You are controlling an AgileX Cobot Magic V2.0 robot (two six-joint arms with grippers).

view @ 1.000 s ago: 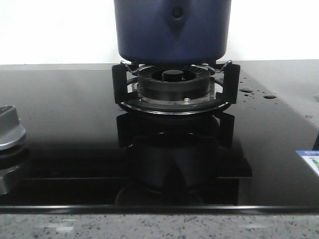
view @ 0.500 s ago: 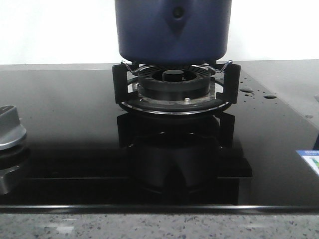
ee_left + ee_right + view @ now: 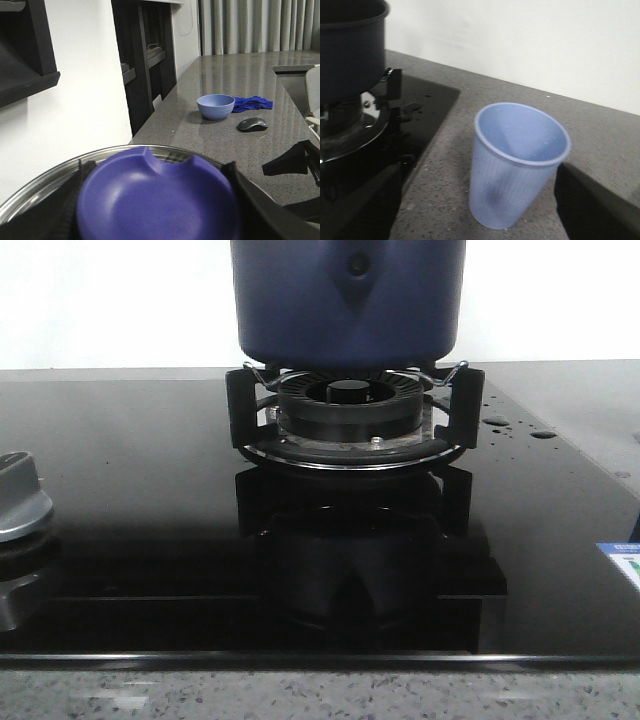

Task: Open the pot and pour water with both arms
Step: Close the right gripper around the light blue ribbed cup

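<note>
The dark navy-blue pot [image 3: 345,300] sits on the black burner ring [image 3: 348,410] at the back middle of the hob; it also shows in the right wrist view [image 3: 350,45], with its top rim bare. No gripper shows in the front view. My left gripper [image 3: 156,172] is shut on the purple-blue knob [image 3: 157,205] of a glass lid with a steel rim [image 3: 45,182]. My right gripper [image 3: 477,197] is open, its dark fingers [image 3: 590,210] on either side of a light-blue plastic cup [image 3: 517,160] that stands upright on the grey counter beside the hob.
A silver stove knob [image 3: 20,495] is at the hob's left edge. Water drops [image 3: 495,422] lie to the right of the burner. A blue bowl [image 3: 215,106], a blue cloth [image 3: 252,103] and a computer mouse [image 3: 252,123] lie farther along the counter.
</note>
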